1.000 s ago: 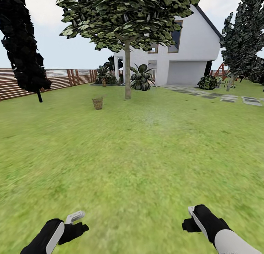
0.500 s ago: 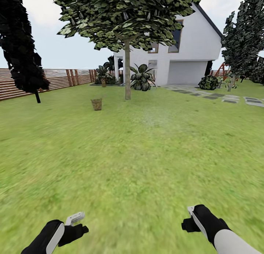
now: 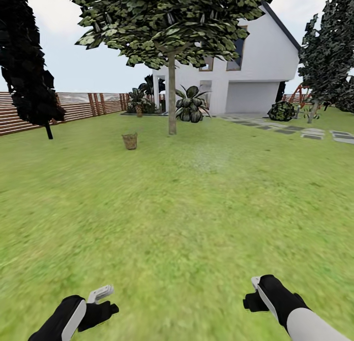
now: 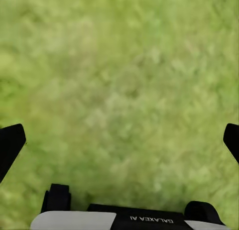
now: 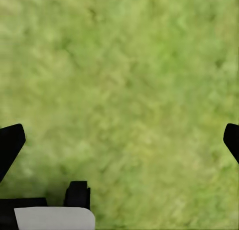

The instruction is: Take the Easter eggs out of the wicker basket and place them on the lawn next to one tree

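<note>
Far ahead on the lawn [image 3: 187, 208] stands the small tan wicker basket [image 3: 130, 141]. From this distance no eggs can be made out in it. Just right of it and a little farther back rises the tree [image 3: 171, 95], with a grey-brown trunk and a green canopy. My left gripper [image 3: 102, 302] and right gripper [image 3: 252, 294] hang low at the bottom of the head view, far from the basket. Both are open. In each wrist view the left gripper [image 4: 119, 140] and right gripper [image 5: 119, 140] have wide-spread fingers with only grass between them.
A brown slat fence [image 3: 73, 107] runs along the left. A dark thin-trunked tree [image 3: 29, 66] stands at the left and another [image 3: 327, 51] at the right. The white house [image 3: 246, 80], spiky plants [image 3: 191, 105] and grey stepping stones [image 3: 309, 133] lie behind.
The whole view has shifted slightly, with the basket and tree drawing a bit closer, so the camera has moved forward. Both arms keep the same pose.
</note>
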Controlling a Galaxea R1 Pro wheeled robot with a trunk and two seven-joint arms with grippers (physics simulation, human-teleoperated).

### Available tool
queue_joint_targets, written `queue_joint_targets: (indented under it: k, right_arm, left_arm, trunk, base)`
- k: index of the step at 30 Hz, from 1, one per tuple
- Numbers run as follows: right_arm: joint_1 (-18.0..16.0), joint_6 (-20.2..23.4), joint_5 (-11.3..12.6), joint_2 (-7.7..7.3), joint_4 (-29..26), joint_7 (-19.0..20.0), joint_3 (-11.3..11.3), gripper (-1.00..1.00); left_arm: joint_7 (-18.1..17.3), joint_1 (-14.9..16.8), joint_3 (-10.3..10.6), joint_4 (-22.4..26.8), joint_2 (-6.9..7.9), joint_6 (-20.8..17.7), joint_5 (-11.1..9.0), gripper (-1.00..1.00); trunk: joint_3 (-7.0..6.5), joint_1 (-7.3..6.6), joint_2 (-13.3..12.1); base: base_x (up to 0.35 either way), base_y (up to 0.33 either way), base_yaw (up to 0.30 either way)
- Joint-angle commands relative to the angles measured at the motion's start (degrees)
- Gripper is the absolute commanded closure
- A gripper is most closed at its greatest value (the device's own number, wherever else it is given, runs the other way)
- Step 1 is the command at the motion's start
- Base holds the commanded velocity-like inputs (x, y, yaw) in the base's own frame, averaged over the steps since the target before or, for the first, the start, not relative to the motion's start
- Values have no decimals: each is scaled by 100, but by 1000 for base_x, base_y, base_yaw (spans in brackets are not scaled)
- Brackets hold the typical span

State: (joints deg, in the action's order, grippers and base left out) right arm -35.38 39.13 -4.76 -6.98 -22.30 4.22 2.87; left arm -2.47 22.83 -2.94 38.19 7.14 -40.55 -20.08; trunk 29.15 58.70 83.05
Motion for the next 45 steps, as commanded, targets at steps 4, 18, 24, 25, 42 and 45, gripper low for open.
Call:
queue_joint_targets:
  k: [4,18,24,25,42,45]
  right_arm:
    - [0,33,-52,-5,-11,44,29,-100]
    - [-2,33,-52,-5,-11,44,28,-100]
    - [-3,23,-46,-5,-11,44,21,-100]
    - [-2,22,-44,-5,-10,44,21,-100]
    - [0,-536,-27,-29,531,78,-4,-100]
    - [-2,-580,-26,-43,520,85,-9,-100]
  left_arm:
    - [-26,3,-20,4,4,-30,12,-100]
    - [-26,3,-22,6,7,-26,12,-100]
    - [-34,3,-22,5,7,-29,9,-100]
    - [-34,3,-22,5,7,-28,11,-100]
    - [-33,3,-14,2,-29,-23,12,-100]
    - [-28,3,-14,-3,-66,-23,14,-100]
  trunk:
    - [6,3,3]
    - [6,3,3]
    - [6,3,3]
    - [6,3,3]
    - [6,3,3]
    - [6,3,3]
  base:
    - [319,187,0]
    - [319,187,0]
    - [319,187,0]
    - [319,187,0]
    - [320,151,0]
    - [321,123,0]
